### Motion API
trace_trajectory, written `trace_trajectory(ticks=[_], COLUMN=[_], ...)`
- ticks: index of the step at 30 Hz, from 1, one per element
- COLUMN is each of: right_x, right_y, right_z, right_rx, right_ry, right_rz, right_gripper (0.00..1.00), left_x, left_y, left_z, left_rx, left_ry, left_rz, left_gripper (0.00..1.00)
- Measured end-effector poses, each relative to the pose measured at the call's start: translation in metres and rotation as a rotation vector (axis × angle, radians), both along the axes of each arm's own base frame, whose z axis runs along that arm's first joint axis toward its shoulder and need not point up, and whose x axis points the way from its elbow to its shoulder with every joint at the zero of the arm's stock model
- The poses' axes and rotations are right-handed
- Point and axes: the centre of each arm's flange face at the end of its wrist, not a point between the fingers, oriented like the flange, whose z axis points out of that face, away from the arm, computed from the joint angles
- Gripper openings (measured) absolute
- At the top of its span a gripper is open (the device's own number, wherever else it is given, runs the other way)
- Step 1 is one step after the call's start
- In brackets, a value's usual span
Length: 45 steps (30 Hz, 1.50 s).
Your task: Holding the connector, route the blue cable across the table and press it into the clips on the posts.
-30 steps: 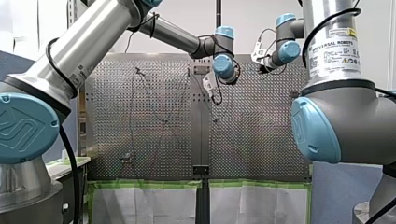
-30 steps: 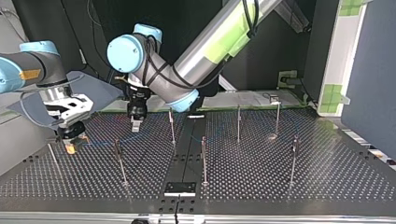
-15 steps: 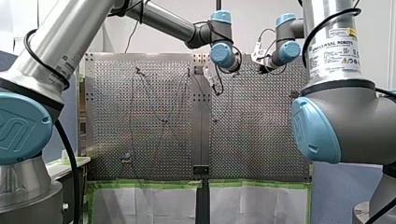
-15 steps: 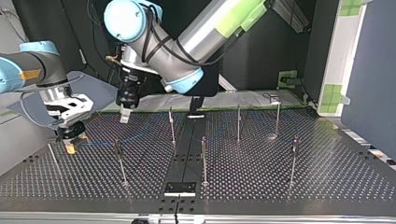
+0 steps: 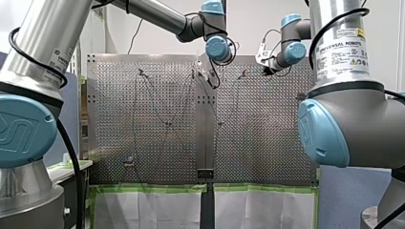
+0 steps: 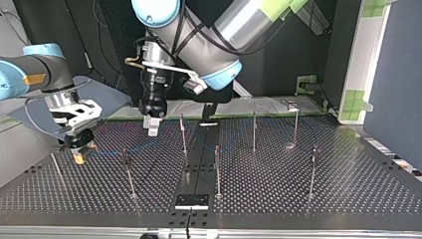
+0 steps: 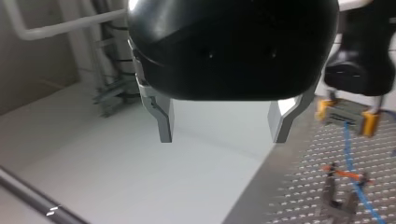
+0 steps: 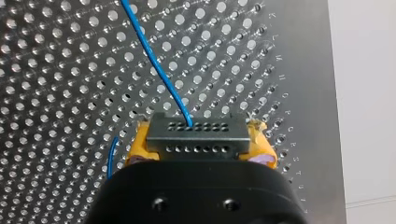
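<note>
Perforated metal bench (image 6: pixel 348 184) fills the top view, with thin upright metal posts (image 6: pixel 217 172) standing well apart across it and dark panels behind.

My left arm's black gripper (image 7: pixel 224 122) hangs near the bench's far edge, just beside a rear post as the top view shows it. Its two metal fingers (image 7: pixel 164 119) stand wide apart with nothing between them. Under it, the left wrist view shows a pale flat surface that meets the bench's edge.

My right arm's gripper (image 8: pixel 198 148) sits low over the bench at the top view's left, near that side edge. Its yellow pads (image 8: pixel 140 147) are clamped on the two ends of a grey rectangular connector (image 8: pixel 197 131), whose face carries two rows of small holes.

A thin blue cable (image 8: pixel 159 70) leaves the connector's upper row and runs away from the right gripper over the bench's holes. In the left wrist view the cable leads from the held connector to a small grey clip (image 7: pixel 337 205) on top of a post. An orange piece crosses that clip. Whether the cable is seated in the clip or only passes beside it I cannot tell.
</note>
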Motion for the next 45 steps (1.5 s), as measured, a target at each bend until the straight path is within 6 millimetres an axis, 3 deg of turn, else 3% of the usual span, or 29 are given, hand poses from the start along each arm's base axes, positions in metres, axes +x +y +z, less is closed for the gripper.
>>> trace_trajectory(ticks=[4, 7, 21, 45], right_x=[0.002, 0.003, 0.005, 0.006], right_y=[0.001, 0.002, 0.003, 0.003], right_z=[0.000, 0.000, 0.000, 0.000], right_rx=[-0.001, -0.002, -0.001, 0.000], right_ry=[0.002, 0.004, 0.005, 0.005], right_rz=[0.004, 0.007, 0.011, 0.011], right_gripper=[0.00, 0.00, 0.00, 0.00], left_x=[-0.007, -0.010, -0.008, -0.027], left_y=[0.009, 0.005, -0.009, 0.020], left_z=[0.003, -0.012, -0.119, -0.194], left_rx=[-0.045, -0.049, 0.011, -0.024], left_ry=[-0.009, -0.001, 0.071, 0.085], left_rz=[0.021, 0.012, -0.016, -0.013], left_gripper=[1.00, 1.00, 1.00, 1.00])
